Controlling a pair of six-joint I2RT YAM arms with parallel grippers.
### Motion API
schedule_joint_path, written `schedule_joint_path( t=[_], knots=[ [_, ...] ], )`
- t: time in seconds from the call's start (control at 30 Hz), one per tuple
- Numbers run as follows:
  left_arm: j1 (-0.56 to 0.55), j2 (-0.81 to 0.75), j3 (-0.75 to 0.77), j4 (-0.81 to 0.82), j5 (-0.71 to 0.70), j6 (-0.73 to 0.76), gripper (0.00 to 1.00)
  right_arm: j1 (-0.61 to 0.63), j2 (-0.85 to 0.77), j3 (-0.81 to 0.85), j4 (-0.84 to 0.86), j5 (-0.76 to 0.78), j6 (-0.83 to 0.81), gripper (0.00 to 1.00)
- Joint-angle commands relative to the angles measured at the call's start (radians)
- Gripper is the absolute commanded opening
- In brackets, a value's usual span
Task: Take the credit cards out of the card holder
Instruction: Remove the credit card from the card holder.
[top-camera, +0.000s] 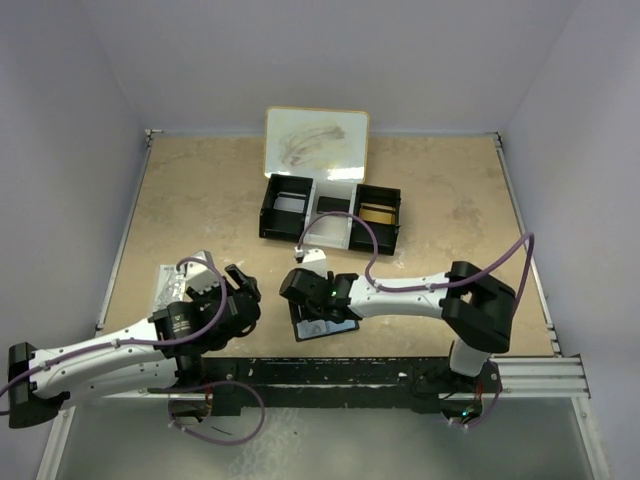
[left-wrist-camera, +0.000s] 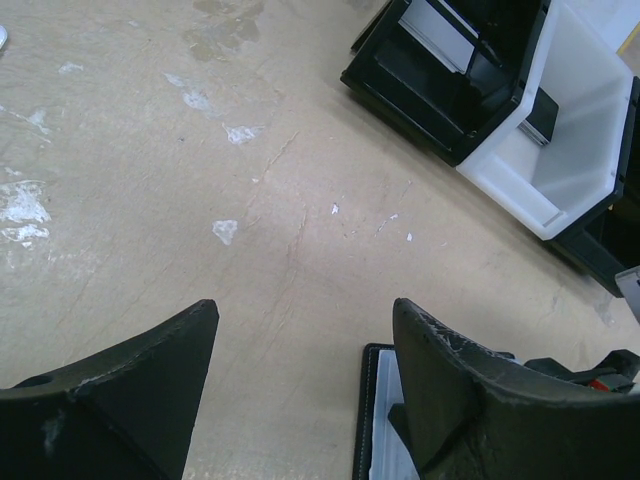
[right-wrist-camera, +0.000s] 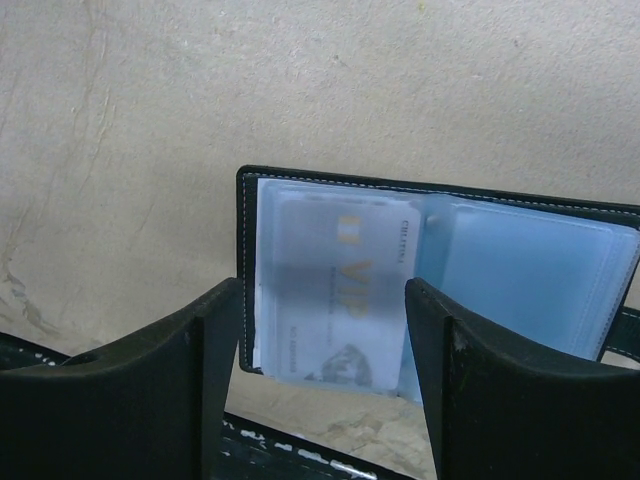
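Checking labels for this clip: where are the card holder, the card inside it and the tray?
card holder (right-wrist-camera: 525, 270), right wrist view, right-hand clear pocket.
card (right-wrist-camera: 335, 290), right wrist view, printed face.
tray (top-camera: 283, 228), top external view, left compartment's front wall.

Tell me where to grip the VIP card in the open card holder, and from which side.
Probably by the edge of the VIP card at the mouth of its sleeve; the clear plastic hides which edge that is. Come from above with the right gripper, open over it: the card holder lies flat and open, so nothing reaches it sideways.
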Motion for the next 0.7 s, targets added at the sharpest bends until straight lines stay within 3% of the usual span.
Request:
schedule_joint_path(
  t=[0.0,0.37,0.67],
  knots=[
    [-0.001,-0.012,0.031,-0.008,-0.035,-0.003,0.69,0.01,0.033,0.057,-0.057,0.053,0.011,0.68],
    [-0.001,-0.003,0.025,0.012,-0.024,0.01,0.7,0.015,0.092,0.066,-0.097,0.053,0.042,0.63],
    [-0.001,0.027,0.006,0.147,0.043,0.106,0.71,-0.008,-0.033,-0.072,0.114,-0.094,0.028,0.6]
  ],
)
